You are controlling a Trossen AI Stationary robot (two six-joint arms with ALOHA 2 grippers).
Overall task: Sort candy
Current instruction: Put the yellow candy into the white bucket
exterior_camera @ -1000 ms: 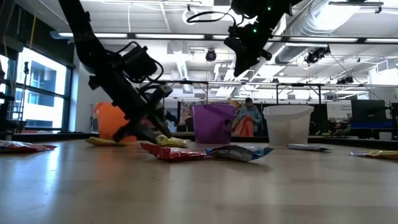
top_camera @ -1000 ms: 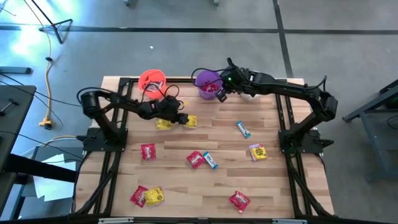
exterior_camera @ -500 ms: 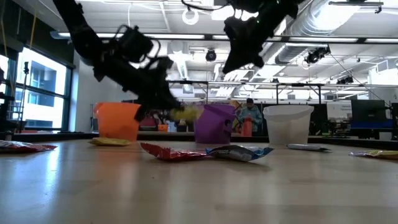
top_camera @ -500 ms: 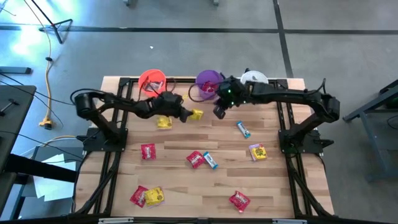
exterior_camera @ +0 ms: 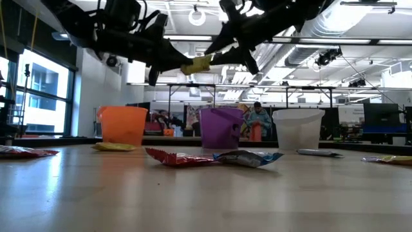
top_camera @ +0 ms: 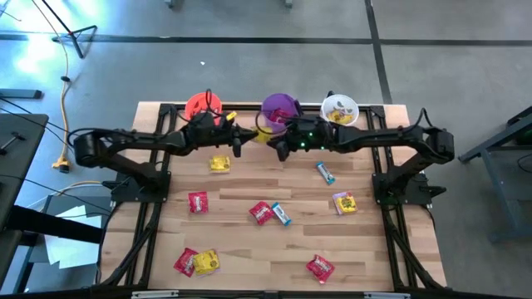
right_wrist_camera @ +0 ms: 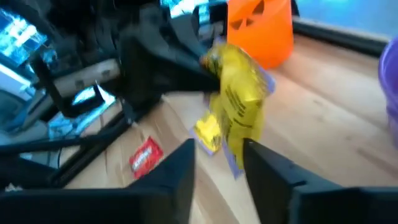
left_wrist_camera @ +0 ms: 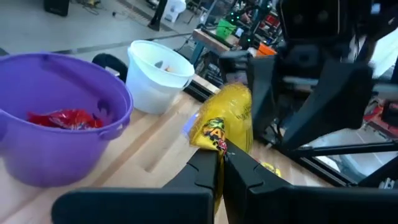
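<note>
Candy (left_wrist_camera: 225,121), crinkly yellow packet, pinched in L gripper (left_wrist_camera: 221,163) jaws

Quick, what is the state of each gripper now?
Left gripper: shut on the yellow packet, held up in the air.
Right gripper: open, fingers just short of that packet.

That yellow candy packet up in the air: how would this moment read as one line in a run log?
left claw: shut on yellow packet, raised above table | right claw: open, facing the packet | likely step: handover | purple cup: holds red candy
</note>
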